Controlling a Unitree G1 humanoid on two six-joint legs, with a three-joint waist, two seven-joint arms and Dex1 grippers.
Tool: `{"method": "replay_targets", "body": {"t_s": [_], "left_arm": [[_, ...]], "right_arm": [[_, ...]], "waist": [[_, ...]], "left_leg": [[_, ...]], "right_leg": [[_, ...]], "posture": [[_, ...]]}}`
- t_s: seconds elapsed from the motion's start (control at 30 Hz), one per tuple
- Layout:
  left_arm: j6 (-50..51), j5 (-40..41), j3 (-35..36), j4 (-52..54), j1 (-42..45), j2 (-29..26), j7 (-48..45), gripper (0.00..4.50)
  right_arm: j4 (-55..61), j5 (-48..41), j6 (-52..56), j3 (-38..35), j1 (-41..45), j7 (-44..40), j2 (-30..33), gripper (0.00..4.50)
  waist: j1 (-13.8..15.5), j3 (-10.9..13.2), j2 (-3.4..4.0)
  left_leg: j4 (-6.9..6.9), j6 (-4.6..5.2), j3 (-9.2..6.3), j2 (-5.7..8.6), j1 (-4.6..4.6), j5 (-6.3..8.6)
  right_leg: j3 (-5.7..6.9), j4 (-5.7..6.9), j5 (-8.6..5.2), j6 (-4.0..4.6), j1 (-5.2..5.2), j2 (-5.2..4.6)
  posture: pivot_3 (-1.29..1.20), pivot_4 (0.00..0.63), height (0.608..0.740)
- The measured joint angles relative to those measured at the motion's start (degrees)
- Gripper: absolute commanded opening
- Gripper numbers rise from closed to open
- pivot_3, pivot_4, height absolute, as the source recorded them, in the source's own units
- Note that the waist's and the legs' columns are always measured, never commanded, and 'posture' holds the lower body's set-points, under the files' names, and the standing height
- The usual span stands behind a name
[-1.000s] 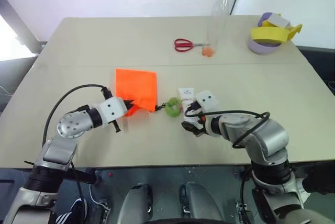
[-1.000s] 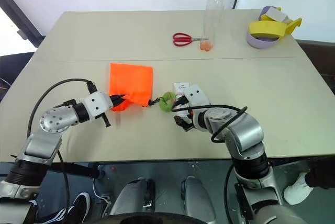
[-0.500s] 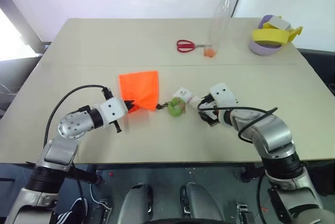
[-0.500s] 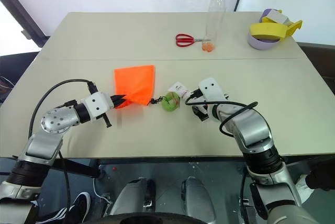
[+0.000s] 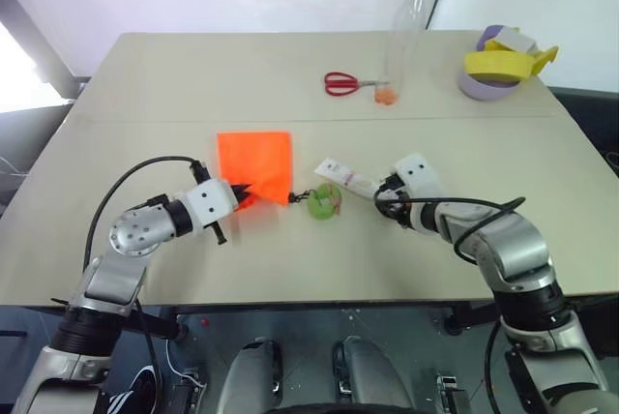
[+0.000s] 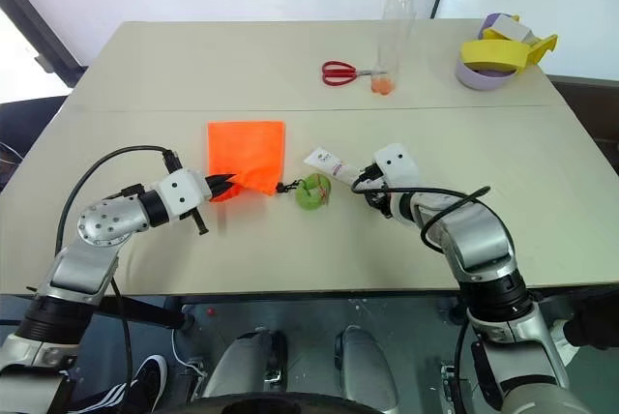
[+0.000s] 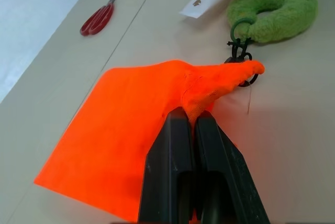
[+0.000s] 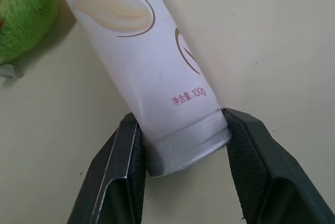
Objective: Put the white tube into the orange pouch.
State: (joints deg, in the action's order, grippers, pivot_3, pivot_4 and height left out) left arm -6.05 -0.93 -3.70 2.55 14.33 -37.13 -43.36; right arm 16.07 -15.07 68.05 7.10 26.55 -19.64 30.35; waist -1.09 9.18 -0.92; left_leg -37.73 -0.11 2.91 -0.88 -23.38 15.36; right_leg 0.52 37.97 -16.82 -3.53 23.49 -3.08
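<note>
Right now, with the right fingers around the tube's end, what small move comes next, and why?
Probably finish closing the right gripper on the white tube: its cap end sits between the fingers, still flat on the table, while the left gripper pinches the orange pouch.

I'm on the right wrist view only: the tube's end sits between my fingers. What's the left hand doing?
Observer: The left hand is shut on the orange pouch, pinching its near corner.
Operator: Is the pouch mouth open?
Observer: No opening shows; the pouch lies flat on the table, bunched only at the pinch.
Operator: Where's the pouch from my tube?
Observer: The white tube lies just right of the green ring toggle, whose cord runs to the pouch on the robot's left.
Operator: Anything else nearby?
Observer: Red scissors and a clear bottle stand farther back.
</note>
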Motion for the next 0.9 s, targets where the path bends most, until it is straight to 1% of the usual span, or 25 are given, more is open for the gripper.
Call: {"method": "replay_targets", "body": {"t_s": [0.17,0.23,0.33,0.47,0.6,0.73,0.83,0.9], "left_arm": [[0.2,-0.2,0.0,0.0,0.0,0.5,0.8,0.0],[0.6,-0.1,0.0,0.0,0.0,1.2,1.2,0.0],[1.4,-0.1,0.0,0.0,0.0,1.4,1.3,0.0],[3.5,0.1,0.1,-0.2,1.6,2.3,2.6,0.0],[7.4,0.3,0.7,-0.2,4.2,3.7,5.0,0.0],[12.5,0.7,0.6,1.3,6.5,5.4,6.2,0.0],[15.1,1.4,0.5,4.2,6.7,5.4,6.0,0.0],[16.7,1.7,0.2,5.7,6.6,5.4,5.5,0.0]], "right_arm": [[-2.9,0.6,-2.2,1.0,1.6,-2.0,0.9,1.65],[-2.9,0.2,-3.3,1.1,1.6,-4.5,2.9,1.65],[-0.1,-1.0,-6.2,1.6,1.5,-10.4,7.3,1.65],[5.7,-3.0,-9.2,2.4,0.4,-16.1,9.5,1.65],[10.6,-4.2,-9.8,5.1,-0.7,-19.1,9.9,1.65],[13.2,-2.9,-11.2,9.9,-1.2,-18.9,9.8,1.65],[13.4,-2.0,-10.8,12.5,-1.9,-17.5,7.7,1.65],[13.1,-1.6,-8.9,12.9,-1.1,-15.0,4.1,1.65]], "waist": [[-0.1,0.0,0.01],[0.1,0.0,0.07],[0.3,0.1,0.08],[0.3,0.1,0.06],[0.3,0.1,0.06],[0.3,0.1,0.01],[0.2,0.1,0.0],[0.1,0.1,-0.01]], "left_leg": [[-0.03,0.01,0.05,0.0,0.01,-0.01],[-0.02,0.03,0.11,0.0,-0.01,-0.02],[0.0,0.04,0.1,0.0,-0.07,-0.03],[0.32,0.04,0.11,0.0,-0.08,-0.03],[0.47,0.04,0.1,0.0,-0.11,-0.04],[0.46,0.04,0.11,0.0,-0.12,-0.04],[0.44,0.04,0.11,0.0,-0.12,-0.04],[0.44,0.01,0.1,0.0,-0.1,-0.06]], "right_leg": [[0.0,0.0,0.02,0.23,-0.01,-0.06],[0.01,0.0,0.03,0.24,0.03,-0.1],[0.04,-0.01,0.1,0.08,0.09,-0.1],[0.09,-0.3,0.13,-0.02,0.09,-0.1],[0.16,-0.45,0.19,-0.13,0.08,-0.08],[0.2,-0.55,0.2,-0.14,0.02,-0.08],[0.19,-0.56,0.2,-0.15,0.0,-0.08],[0.2,-0.52,0.2,-0.15,0.02,-0.06]], "posture": [[0.0,0.15,0.74],[0.0,0.15,0.74],[0.0,0.15,0.74],[0.0,0.15,0.74],[0.0,0.15,0.74],[0.0,0.15,0.74],[0.0,0.15,0.74],[0.0,0.15,0.74]]}}
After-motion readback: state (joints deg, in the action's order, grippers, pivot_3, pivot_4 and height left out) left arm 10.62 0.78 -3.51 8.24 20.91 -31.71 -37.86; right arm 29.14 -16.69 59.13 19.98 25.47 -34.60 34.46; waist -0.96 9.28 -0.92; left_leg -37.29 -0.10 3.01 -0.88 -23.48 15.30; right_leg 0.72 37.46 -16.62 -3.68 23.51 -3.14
